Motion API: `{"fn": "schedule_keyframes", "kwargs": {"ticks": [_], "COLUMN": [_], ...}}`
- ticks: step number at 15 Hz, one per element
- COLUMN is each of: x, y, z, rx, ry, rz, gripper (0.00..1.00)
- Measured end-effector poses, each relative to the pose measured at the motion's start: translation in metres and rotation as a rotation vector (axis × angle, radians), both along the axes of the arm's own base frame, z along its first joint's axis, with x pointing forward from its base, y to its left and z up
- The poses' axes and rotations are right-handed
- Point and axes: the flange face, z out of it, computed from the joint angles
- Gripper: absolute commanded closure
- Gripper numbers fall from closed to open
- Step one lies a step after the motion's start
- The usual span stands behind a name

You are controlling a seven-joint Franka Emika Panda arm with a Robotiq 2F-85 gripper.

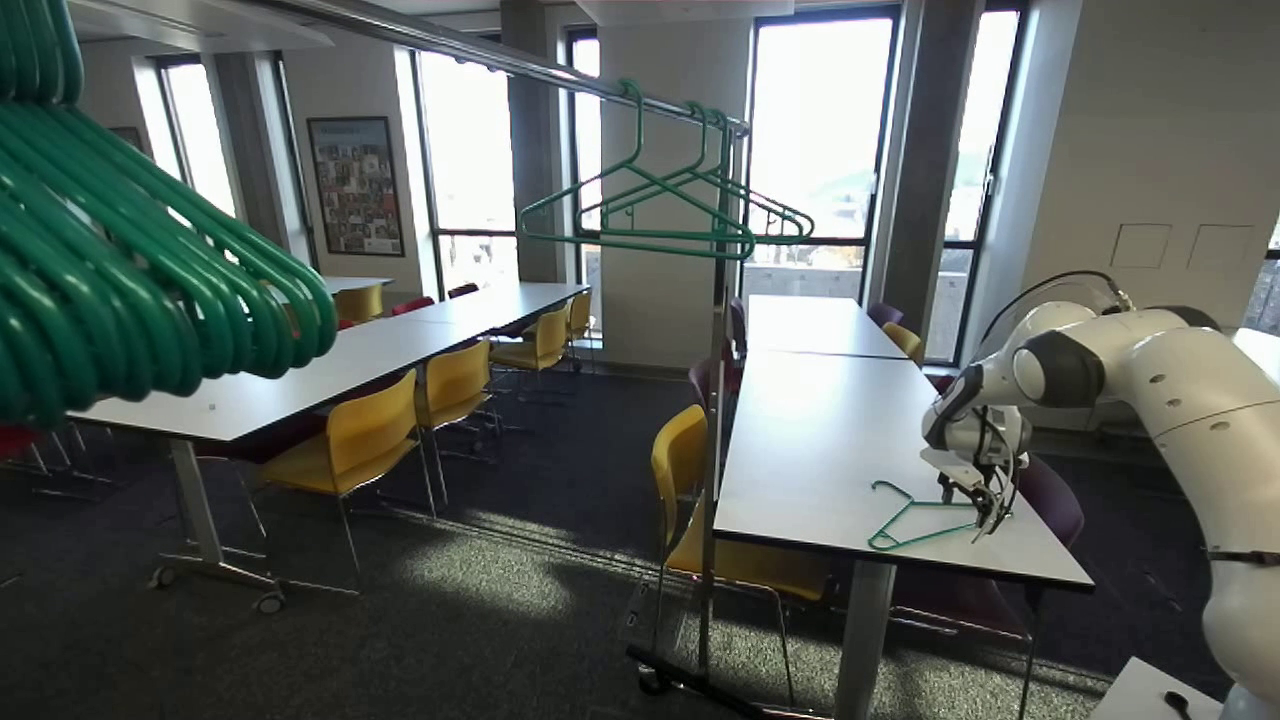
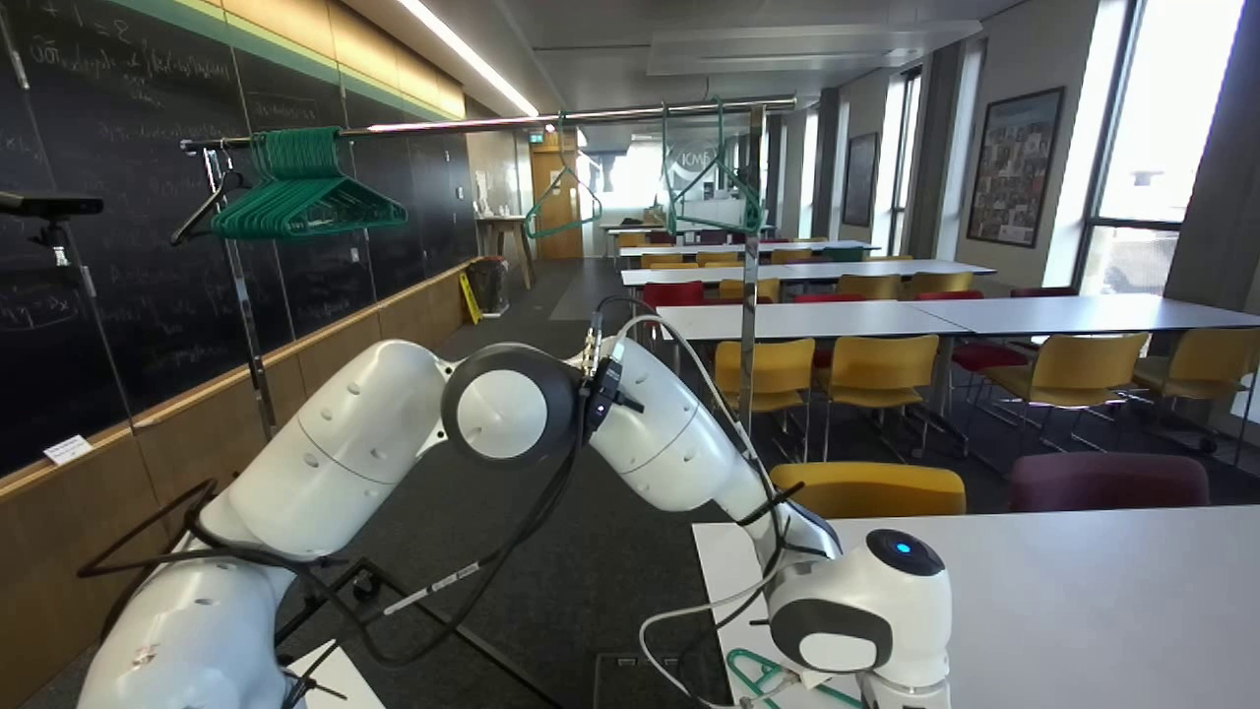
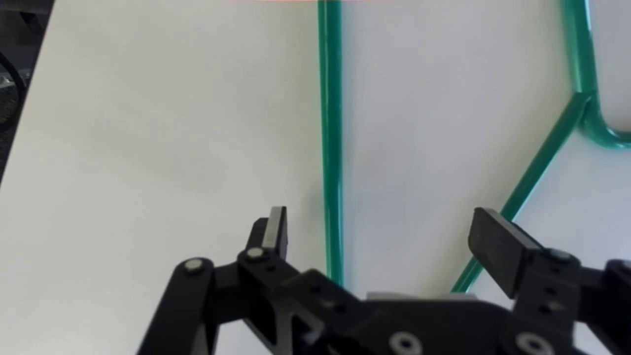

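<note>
Tall windows [image 1: 822, 130] light a carpeted room lined with yellow chairs [image 1: 375, 425], and a chalkboard [image 2: 118, 246] runs along one wall. Near the end of a white table [image 1: 800, 430] lies a plastic coat hanger [image 3: 331, 128], flat on the surface. It is glossy emerald green, formed of smooth, rounded rod, with pale streaks of light running down its long straight bar. In the wrist view a slightly slimmer sloping arm meets a thicker length at a joint, beside which the rod bends away in a rounded curve. Its hook shows in an exterior view, curling out on the side away from the robot arm [image 1: 1220, 370], whose gripper [image 3: 379, 212] hides part of the hanger. That gripper hangs over it, black fingers [image 3: 498, 241] spread wide, grasping nothing. Seen from the wrist, the straight bar runs between the fingertips, closer to one, while the other overlaps the sloping arm; whether they touch the plastic cannot be told. Similar green hangers [image 2: 300, 212] dangle from a metal rail [image 2: 640, 111].
</note>
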Motion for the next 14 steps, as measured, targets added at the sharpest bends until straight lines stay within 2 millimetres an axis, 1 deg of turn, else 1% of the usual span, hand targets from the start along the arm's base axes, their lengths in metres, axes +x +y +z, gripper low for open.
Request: {"fn": "schedule_keyframes", "kwargs": {"ticks": [5, 6, 7, 8, 9, 10, 12, 14], "x": [-0.001, -0.001, -0.002, -0.003, -0.004, -0.005, -0.006, -0.004], "y": [0.002, 0.002, 0.001, 0.0, 0.0, -0.001, -0.003, -0.004], "z": [-0.009, -0.011, -0.012, -0.013, -0.014, -0.014, -0.012, -0.009], "rx": [0.003, 0.005, 0.005, 0.006, 0.007, 0.006, 0.005, 0.002], "ry": [0.0, 0.002, 0.004, 0.005, 0.006, 0.005, 0.003, -0.002], "rz": [-0.005, -0.006, -0.007, -0.009, -0.011, -0.013, -0.015, -0.015], "gripper": [0.0, 0.25, 0.27, 0.33, 0.4, 0.51, 0.67, 0.81]}}
